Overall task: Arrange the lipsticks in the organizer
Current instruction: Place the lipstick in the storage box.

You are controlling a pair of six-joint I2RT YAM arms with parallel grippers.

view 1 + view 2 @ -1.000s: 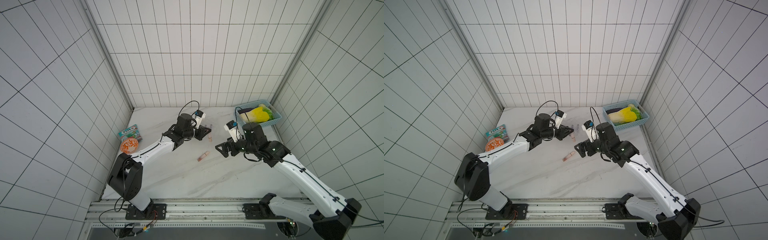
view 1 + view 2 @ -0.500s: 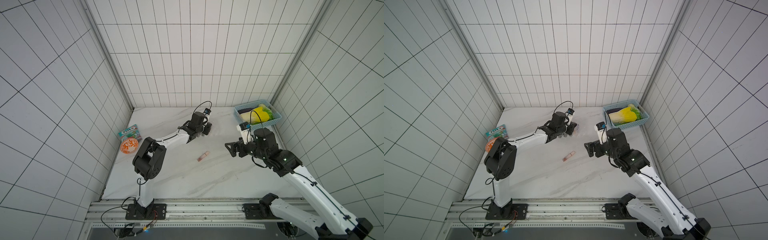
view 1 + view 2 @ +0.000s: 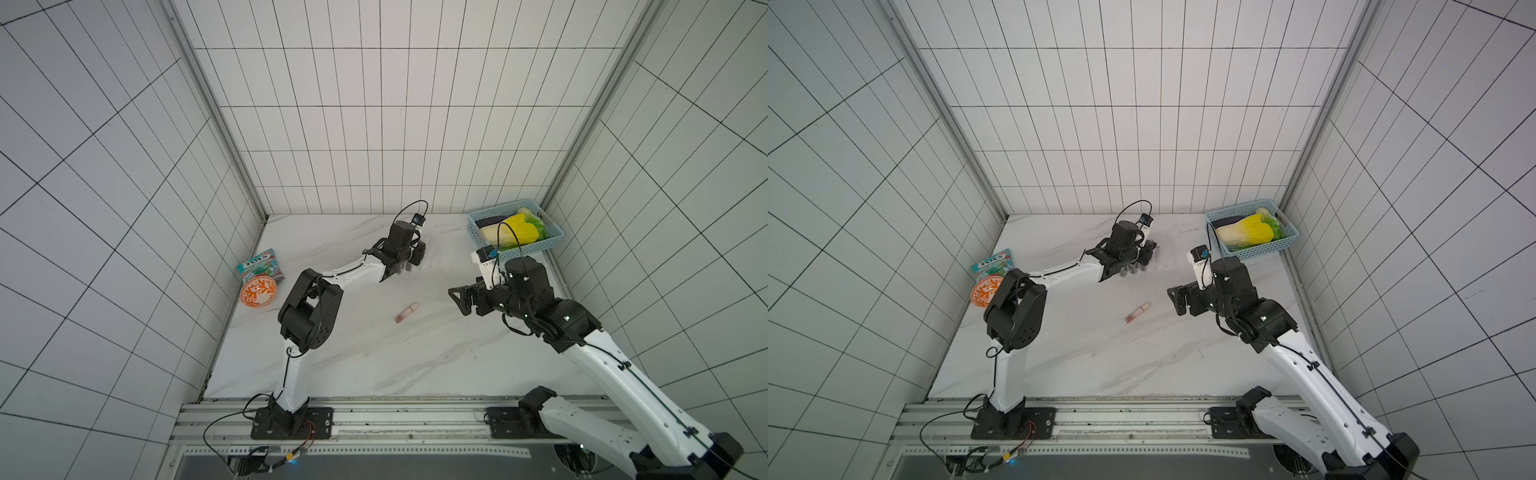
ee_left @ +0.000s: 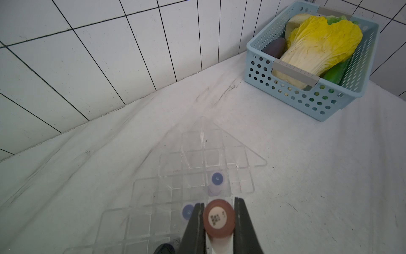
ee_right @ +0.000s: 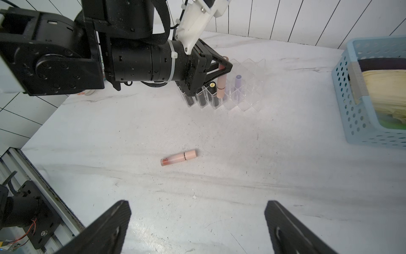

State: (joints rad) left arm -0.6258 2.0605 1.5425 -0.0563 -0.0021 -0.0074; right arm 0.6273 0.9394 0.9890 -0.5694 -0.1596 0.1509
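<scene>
White marble tabletop [image 3: 374,361], tiled walls [image 3: 374,124] around. Left gripper [image 4: 218,202] pinched shut on translucent pink-red lipstick tube [image 4: 218,218], held upright, light cap down, probably so it drops straight into slot of clear plastic slotted organizer [image 4: 197,143] right beneath; whether tip already inside, cannot tell. Neighbouring slots hold pale lilac tubes [image 4: 217,179], black tubes [image 5: 201,96]. Right gripper [image 5: 197,202] spread wide, empty, facing second pink-red tube [image 5: 179,158] lying loose on marble, well apart from organizer.
</scene>
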